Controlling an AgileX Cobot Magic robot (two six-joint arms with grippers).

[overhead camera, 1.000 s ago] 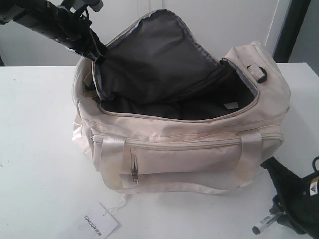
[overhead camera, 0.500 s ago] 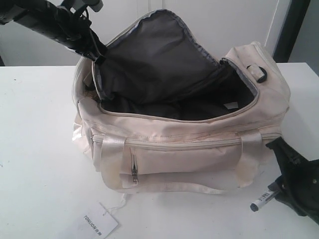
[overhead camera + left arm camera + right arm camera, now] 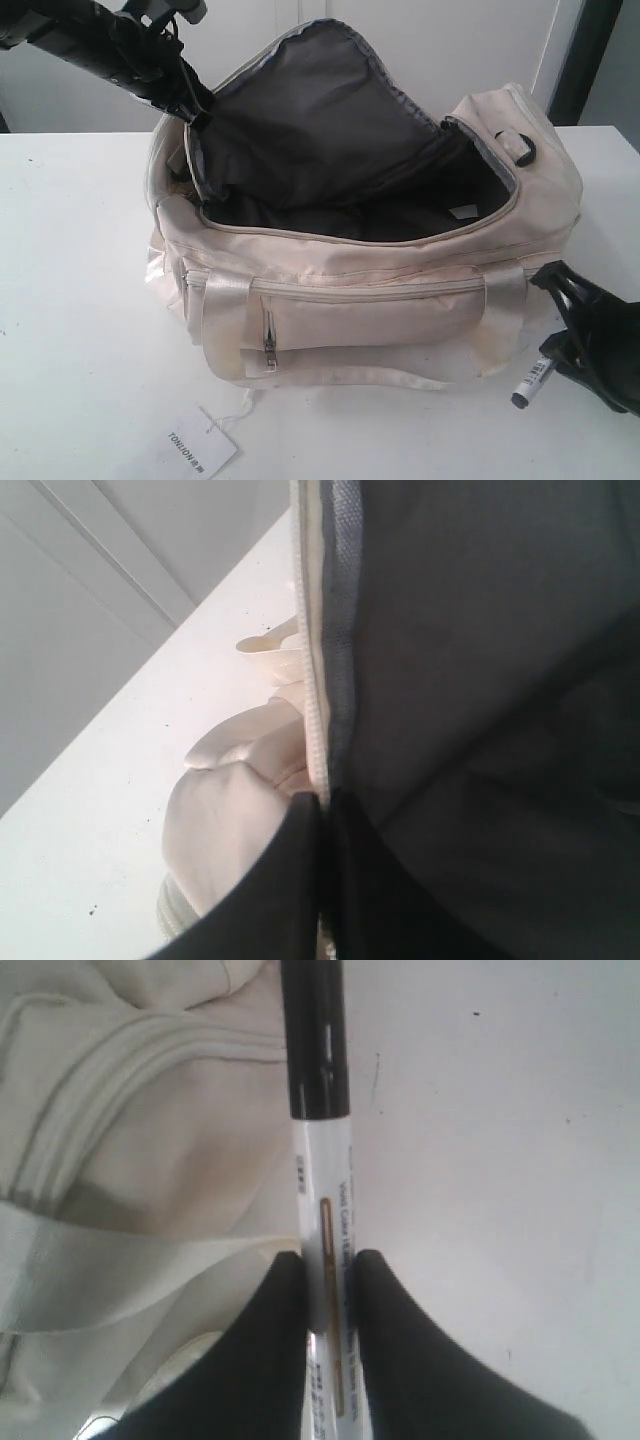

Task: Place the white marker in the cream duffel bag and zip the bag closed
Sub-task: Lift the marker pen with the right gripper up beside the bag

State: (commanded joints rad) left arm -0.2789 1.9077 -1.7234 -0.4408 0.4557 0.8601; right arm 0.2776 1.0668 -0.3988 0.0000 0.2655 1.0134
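Your right gripper point(image 3: 327, 1262) is clamped on the white marker point(image 3: 322, 1190). The marker is tilted with its capless end lowest, near the worktop point(image 3: 80, 300) and just beside the near right end of the cream duffel bag point(image 3: 380, 310). The bag's side wall and a satin strap point(image 3: 505, 290) stand between the marker and the opening. Your left gripper point(image 3: 325, 802) pinches the zipper edge of the top flap point(image 3: 310, 110) and holds it raised, showing the dark lining. A paper tag point(image 3: 195, 452) in front of the bag reads TONLION. The marker's print is too small to read.
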